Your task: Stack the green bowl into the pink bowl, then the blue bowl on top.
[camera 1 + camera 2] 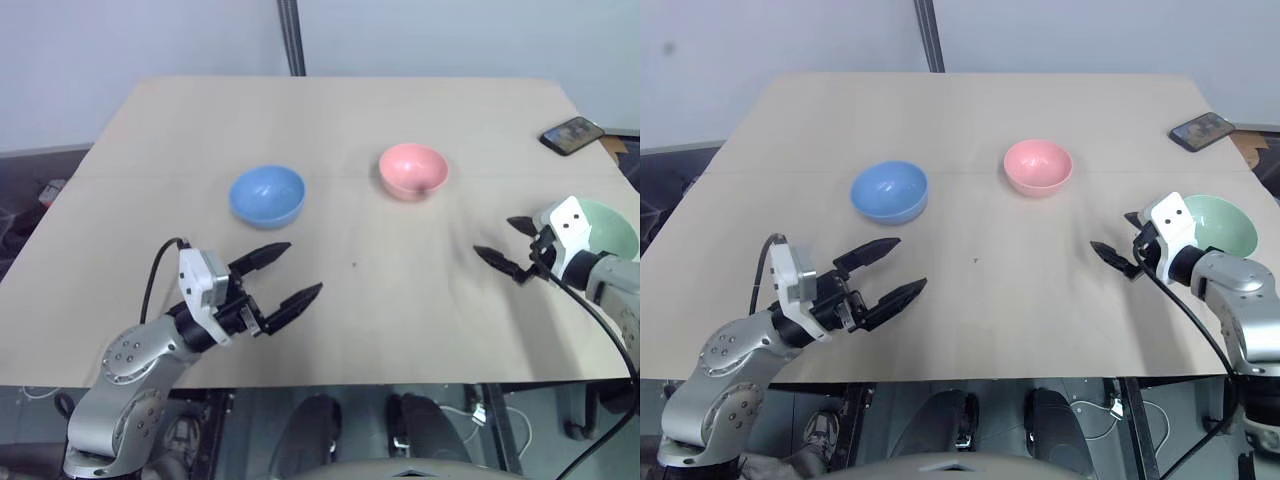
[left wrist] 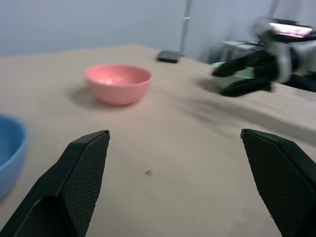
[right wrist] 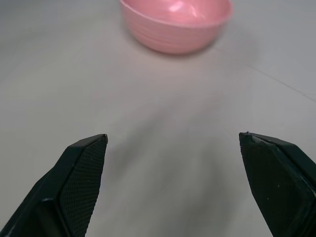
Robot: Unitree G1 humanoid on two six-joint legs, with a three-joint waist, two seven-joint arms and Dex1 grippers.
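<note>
A: Bowls?
B: Three, all separate, nothing stacked. Green bowl [image 1: 1220, 224] sits close to the table's right edge, about midway along it. Pink bowl [image 1: 413, 170] is mid-table, a bit right of centre. Blue bowl [image 1: 267, 194] is mid-table, left of centre, well apart from the pink one.

A: Claws?
B: Right gripper [image 1: 508, 246] is spread wide, holding nothing, just beside the green bowl on its inner side, hovering over bare tabletop; the wrist block covers part of the bowl's rim. Its wrist view looks across bare wood at the pink bowl. Left gripper [image 1: 282, 274] is also spread, empty, above the near part of the table, just short of the blue bowl, fingers [image 1: 262, 256] aimed inward.

A: Free room?
B: Wide bare wood between the two grippers and along the near edge of the table [image 1: 350, 330]. Behind the blue and pink bowls is bare too.

A: Other stuff?
B: Dark phone [image 1: 572, 135] at the far right corner, well apart from the bowls.
</note>
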